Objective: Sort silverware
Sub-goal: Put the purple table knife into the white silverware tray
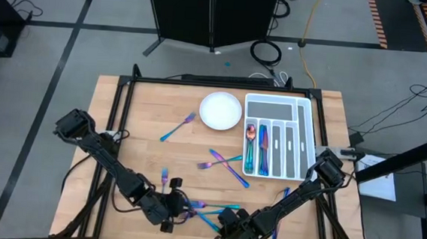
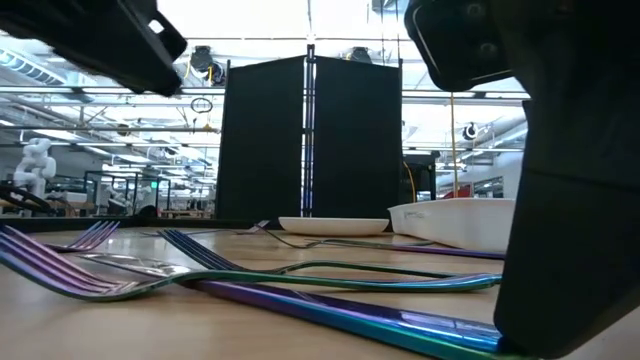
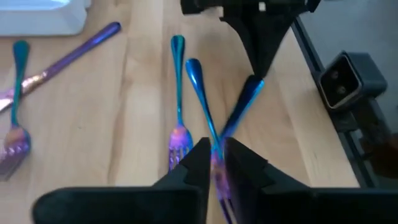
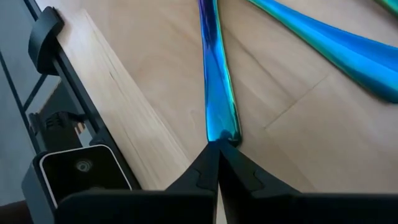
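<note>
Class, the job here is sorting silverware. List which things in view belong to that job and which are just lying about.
Job:
silverware
tray
left gripper, opening above the silverware
right gripper

Lying about:
plate
cables

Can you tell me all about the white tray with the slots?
The tray is a white cutlery organiser, plastic by its look, with one wide slot across its far end and five long slots. It lies flat on the table's right side, beside the round plate. A spoon and other shiny blue silverware fill two left slots; the others look empty.
</note>
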